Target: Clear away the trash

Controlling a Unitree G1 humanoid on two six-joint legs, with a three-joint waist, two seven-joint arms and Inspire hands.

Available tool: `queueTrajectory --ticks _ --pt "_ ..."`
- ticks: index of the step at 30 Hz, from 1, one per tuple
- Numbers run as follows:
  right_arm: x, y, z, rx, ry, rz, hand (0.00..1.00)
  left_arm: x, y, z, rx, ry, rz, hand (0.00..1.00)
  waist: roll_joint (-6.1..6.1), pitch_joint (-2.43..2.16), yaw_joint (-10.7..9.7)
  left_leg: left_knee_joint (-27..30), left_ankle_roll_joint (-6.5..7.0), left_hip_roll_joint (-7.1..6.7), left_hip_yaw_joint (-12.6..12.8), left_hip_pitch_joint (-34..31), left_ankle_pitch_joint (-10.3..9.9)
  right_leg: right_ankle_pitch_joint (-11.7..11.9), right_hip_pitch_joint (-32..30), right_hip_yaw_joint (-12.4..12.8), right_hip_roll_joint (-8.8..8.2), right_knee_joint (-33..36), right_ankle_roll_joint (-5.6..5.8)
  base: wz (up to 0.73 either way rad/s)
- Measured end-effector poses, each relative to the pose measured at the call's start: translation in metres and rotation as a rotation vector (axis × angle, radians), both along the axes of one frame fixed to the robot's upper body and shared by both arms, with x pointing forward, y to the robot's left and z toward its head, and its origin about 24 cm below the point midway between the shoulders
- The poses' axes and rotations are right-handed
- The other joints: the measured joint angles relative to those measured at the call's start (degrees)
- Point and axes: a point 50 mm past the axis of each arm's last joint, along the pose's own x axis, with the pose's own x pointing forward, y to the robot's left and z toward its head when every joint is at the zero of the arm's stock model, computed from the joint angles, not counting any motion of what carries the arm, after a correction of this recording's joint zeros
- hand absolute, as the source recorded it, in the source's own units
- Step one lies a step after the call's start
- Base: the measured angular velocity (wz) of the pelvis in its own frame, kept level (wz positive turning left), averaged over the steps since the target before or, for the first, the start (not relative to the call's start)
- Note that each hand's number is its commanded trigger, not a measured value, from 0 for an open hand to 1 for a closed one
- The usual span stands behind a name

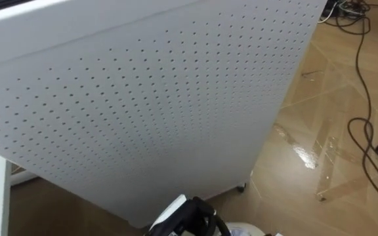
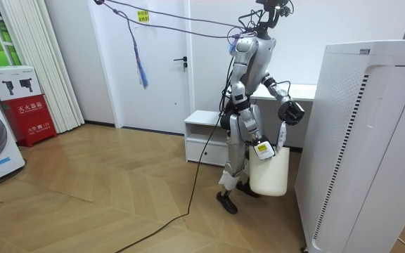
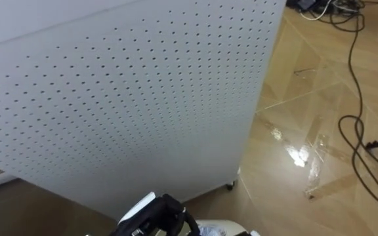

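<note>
My right hand [image 2: 262,148] grips the white bin [image 2: 269,176] by my hip. My left hand [image 1: 190,215] is cut off near the holey white panel [image 1: 143,98]. Open or closed, I can't tell.

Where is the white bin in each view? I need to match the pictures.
Left eye view: white bin, a sliver at the bottom edge, right of centre.
Right eye view: the same sliver at the bottom edge, near centre.
Room view: hanging low at the robot's side, right of centre.
Shared landmark: the perforated white panel, upper left in both eye views, at the room view's right.
</note>
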Motion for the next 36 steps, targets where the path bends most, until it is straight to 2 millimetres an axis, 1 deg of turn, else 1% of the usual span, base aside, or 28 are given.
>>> queueTrajectory --ticks 4,11,12,13,14,15,16,18,20,21,22,24,30,31,32,33,34,35,36 --pt "0.003 0.000 0.001 0.012 -0.010 -0.023 1.00 -0.001 0.000 -0.005 0.008 0.006 0.004 1.00 -0.12 0.06 0.0 0.0 0.00 0.10 1.1 -0.7 0.0 -0.2 -1.5 1.3 -0.02 0.8 -0.05 -0.12" --pt "0.011 0.000 0.006 0.004 -0.042 -0.046 1.00 -0.002 0.003 -0.009 0.041 0.014 -0.005 1.00 -0.53 0.17 -0.3 1.3 0.01 0.20 1.7 -2.3 0.0 -0.6 -3.4 1.4 -0.47 2.1 -0.33 -0.02" --pt "0.012 0.000 0.007 0.004 -0.047 -0.050 1.00 -0.002 0.003 -0.009 0.043 0.014 -0.006 0.93 -0.64 0.17 -0.3 1.6 0.01 0.20 1.7 -2.7 0.0 -0.7 -3.8 1.4 -0.58 2.5 -0.37 0.00" --pt "0.012 0.000 0.007 0.007 -0.050 -0.062 1.00 -0.003 0.003 -0.009 0.047 0.016 -0.012 0.75 -0.72 0.21 -0.3 1.7 0.01 0.14 1.7 -2.8 0.0 -0.8 -3.9 1.3 -0.70 2.7 -0.39 0.00" --pt "0.012 0.000 0.007 0.010 -0.051 -0.068 1.00 -0.003 0.003 -0.010 0.048 0.018 -0.015 0.42 -0.73 0.21 -0.3 1.7 0.01 0.14 1.7 -2.8 0.0 -0.8 -3.9 1.3 -0.71 2.8 -0.39 0.00" --pt "0.012 -0.001 0.007 0.010 -0.051 -0.073 1.00 -0.004 0.003 -0.010 0.052 0.020 -0.019 0.29 -0.75 0.21 -0.3 1.8 0.01 0.14 1.7 -2.8 0.0 -0.8 -3.9 1.3 -0.71 2.8 -0.39 0.00" --pt "0.012 0.000 0.007 0.008 -0.050 -0.069 1.00 -0.004 0.003 -0.011 0.055 0.022 -0.020 0.29 -0.76 0.21 -0.3 1.9 0.01 0.14 1.6 -2.8 0.0 -0.8 -3.9 1.2 -0.73 2.9 -0.39 0.00" --pt "0.011 0.000 0.006 0.007 -0.048 -0.061 1.00 -0.005 0.004 -0.013 0.071 0.021 -0.017 0.34 -0.81 0.19 -0.3 2.0 0.03 0.13 1.6 -2.9 0.0 -0.8 -4.1 1.2 -0.79 3.1 -0.39 0.00" --pt "0.012 0.002 0.006 0.006 -0.048 -0.052 1.00 -0.007 0.004 -0.014 0.089 0.018 -0.026 0.52 -0.83 0.16 -0.3 2.0 0.12 0.09 1.6 -3.2 0.1 -0.8 -4.6 1.4 -0.88 3.5 -0.40 0.00" --pt "0.011 0.002 0.007 0.010 -0.051 -0.050 1.00 -0.008 0.003 -0.015 0.098 0.017 -0.031 0.64 -0.81 0.15 -0.4 2.0 0.19 0.05 1.6 -3.4 0.1 -0.8 -4.9 1.3 -0.96 3.7 -0.42 0.00" --pt "0.010 0.002 0.006 0.013 -0.048 -0.047 1.00 -0.009 0.003 -0.016 0.107 0.019 -0.036 0.81 -0.81 0.15 -0.4 2.2 0.20 0.08 1.6 -3.6 0.1 -0.8 -5.0 1.3 -0.96 3.8 -0.43 0.00" --pt "0.009 0.002 0.005 0.017 -0.043 -0.040 1.00 -0.010 0.003 -0.017 0.116 0.020 -0.039 1.00 -0.80 0.15 -0.3 2.5 0.20 0.12 1.6 -3.6 0.1 -0.8 -4.9 1.3 -0.95 3.9 -0.44 0.00" --pt "0.007 0.003 0.004 0.029 -0.032 -0.042 1.00 -0.011 0.007 -0.022 0.139 0.034 -0.030 1.00 -0.79 0.13 -0.3 2.2 0.20 0.06 1.6 -3.6 0.1 -0.8 -4.9 1.1 -1.05 3.9 -0.44 0.00" --pt "0.007 0.002 0.004 0.026 -0.031 -0.043 1.00 -0.012 0.008 -0.024 0.148 0.042 -0.032 0.83 -0.83 0.11 -0.3 2.0 0.30 0.00 1.6 -3.6 0.2 -0.8 -5.0 1.0 -1.14 4.0 -0.44 0.03" --pt "0.007 0.001 0.004 0.025 -0.030 -0.042 1.00 -0.013 0.009 -0.025 0.153 0.046 -0.034 0.64 -0.86 0.09 -0.3 1.9 0.33 -0.06 1.6 -3.6 0.2 -0.8 -5.0 0.9 -1.19 4.0 -0.44 0.03" --pt "0.007 0.000 0.004 0.024 -0.028 -0.038 1.00 -0.014 0.010 -0.027 0.160 0.056 -0.039 0.64 -0.90 0.05 -0.2 1.6 0.37 -0.13 1.7 -3.6 0.4 -0.8 -5.1 0.9 -1.29 3.9 -0.43 0.00" --pt "0.007 -0.001 0.004 0.022 -0.027 -0.035 1.00 -0.015 0.012 -0.029 0.168 0.065 -0.046 0.31 -0.91 0.04 -0.1 1.5 0.38 -0.15 1.7 -3.6 0.4 -0.8 -5.2 0.9 -1.31 3.9 -0.43 0.00" --pt "0.007 -0.001 0.004 0.021 -0.026 -0.033 1.00 -0.016 0.013 -0.029 0.172 0.068 -0.049 0.14 -0.91 0.03 -0.1 1.5 0.38 -0.15 1.8 -3.6 0.4 -0.8 -5.2 0.9 -1.30 3.8 -0.43 0.00" --pt "0.007 -0.001 0.004 0.021 -0.025 -0.031 1.00 -0.017 0.016 -0.030 0.185 0.071 -0.053 0.04 -0.95 -0.01 -0.1 1.4 0.39 -0.16 1.8 -3.6 0.4 -0.8 -5.2 0.9 -1.30 3.8 -0.43 0.00"
